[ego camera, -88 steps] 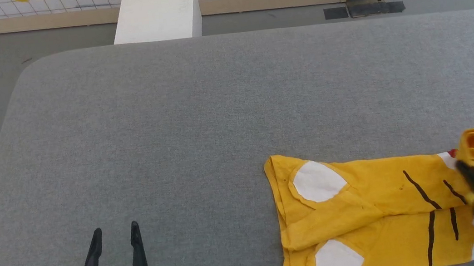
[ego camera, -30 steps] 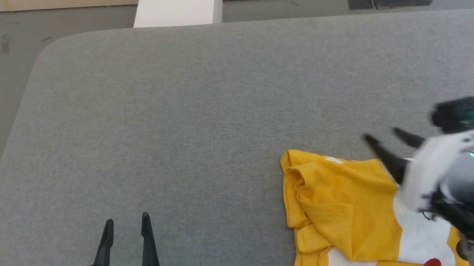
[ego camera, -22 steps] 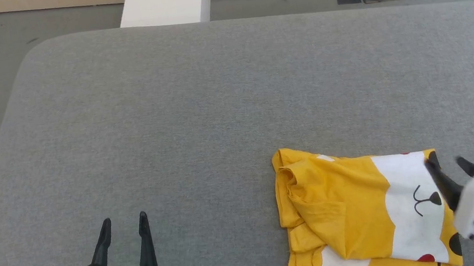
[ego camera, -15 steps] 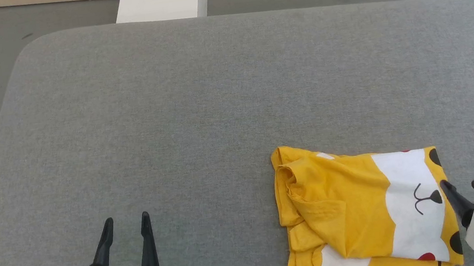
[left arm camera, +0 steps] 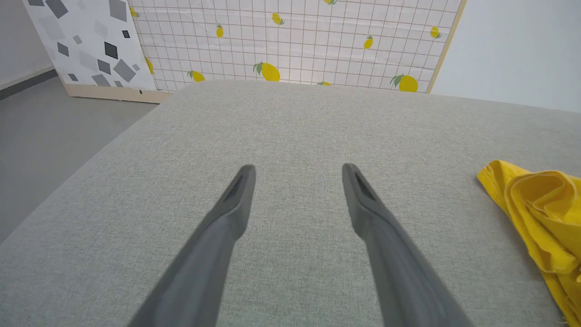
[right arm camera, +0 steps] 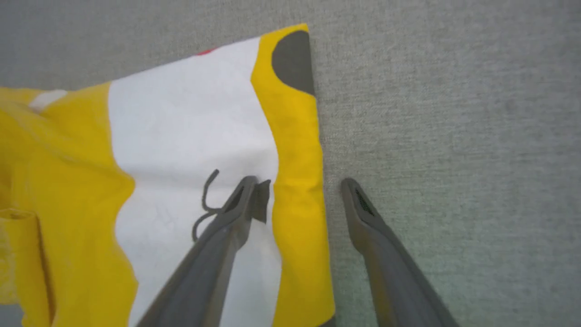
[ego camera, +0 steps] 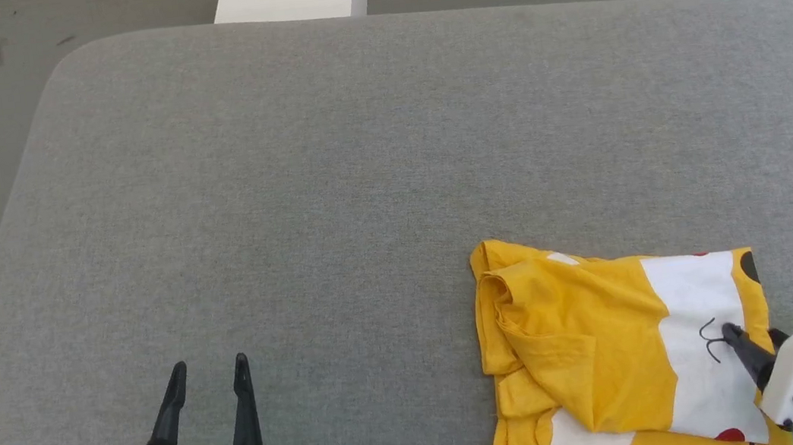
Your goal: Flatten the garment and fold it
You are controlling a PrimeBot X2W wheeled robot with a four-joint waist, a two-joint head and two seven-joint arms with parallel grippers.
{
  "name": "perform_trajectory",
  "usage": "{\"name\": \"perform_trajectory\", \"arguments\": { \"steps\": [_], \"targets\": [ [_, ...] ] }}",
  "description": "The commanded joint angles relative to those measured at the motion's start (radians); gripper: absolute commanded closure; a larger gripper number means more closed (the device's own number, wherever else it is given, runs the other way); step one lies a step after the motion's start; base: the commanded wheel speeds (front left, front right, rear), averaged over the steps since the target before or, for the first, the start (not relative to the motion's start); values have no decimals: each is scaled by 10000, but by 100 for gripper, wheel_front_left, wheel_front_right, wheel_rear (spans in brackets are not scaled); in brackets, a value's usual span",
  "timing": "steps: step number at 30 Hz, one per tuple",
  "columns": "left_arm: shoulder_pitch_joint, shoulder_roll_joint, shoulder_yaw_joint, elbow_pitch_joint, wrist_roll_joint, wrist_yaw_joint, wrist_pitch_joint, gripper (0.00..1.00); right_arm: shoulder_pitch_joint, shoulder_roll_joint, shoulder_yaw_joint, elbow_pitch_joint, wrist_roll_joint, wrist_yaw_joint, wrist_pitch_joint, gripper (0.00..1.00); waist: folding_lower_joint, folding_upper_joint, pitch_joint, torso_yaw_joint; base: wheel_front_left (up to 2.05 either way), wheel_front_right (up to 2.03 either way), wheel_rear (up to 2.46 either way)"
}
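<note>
Fingers: those of my right gripper stand apart with nothing gripped. They straddle the shirt's right edge, one tip over the white patch by the black nose mark, the other over bare table. Whether a tip touches cloth, I cannot tell. My left gripper is also spread and empty.
Change: a few seconds ago the shirt lay stretched long, with my right gripper on its far right end. Now that end is laid over to the left, face print on top, and I have let go and come back to the new right edge. The head camera shifted as well.
Meaning: one fold looks done. The left side is bunched, so I judge smoothing or another fold is due.
Pose: my right arm comes in low from the lower right, fingers pointing up-left. My left rests at lower left, well apart from the shirt.
Shirt: front right of the table.
</note>
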Motion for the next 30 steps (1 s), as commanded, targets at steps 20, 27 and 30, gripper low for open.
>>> {"name": "perform_trajectory", "arguments": {
  "steps": [20,27,30],
  "targets": [
    [-572,70,-297,-428,25,111,-58,0,-1147,-1132,1188,-737,-383,-13,-43,100,0,0,141,-895,0,0,0],
    [-1053,190,-482,-500,136,47,-9,0,-2371,-2049,1785,-643,-711,-13,59,100,0,0,549,-1546,0,0,0],
    [-1306,261,-564,-583,204,23,64,0,-3020,-2486,1975,-536,-824,-13,136,100,0,0,798,-1841,0,0,0]
  ]
}}
